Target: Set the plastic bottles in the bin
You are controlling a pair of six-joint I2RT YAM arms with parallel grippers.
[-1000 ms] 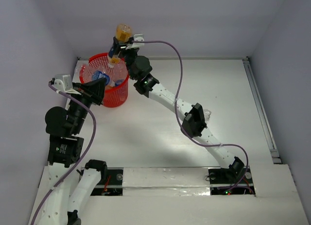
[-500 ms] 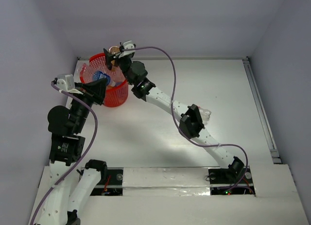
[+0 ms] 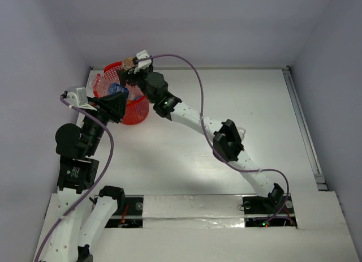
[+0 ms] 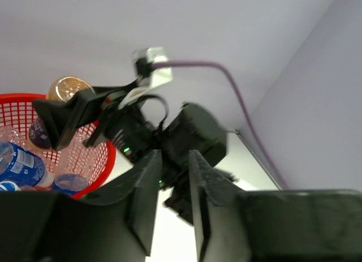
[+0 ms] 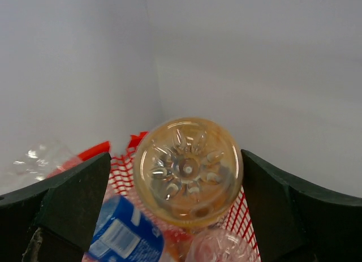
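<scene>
Status: spotted orange bottle [image 5: 188, 170] base-up, partly down in bin [image 3: 136, 110] at far rim, loose between fingers of right end effector [image 5: 175, 188], gap on left side only, released, jaws spread wide. Noted blue-labelled bottle [image 5: 121, 231] and clear bottle [image 5: 218, 246] inside. Found left end effector [image 4: 172, 160] beside bin, parted a crack, grasping nothing.

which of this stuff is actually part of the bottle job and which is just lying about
Part of the job: red basket; orange bottle; blue-labelled bottle and clear bottles inside the basket.
Just there: purple cables; metal rail at the table right edge; clear thing half hidden behind the right arm, too unclear to name.
</scene>
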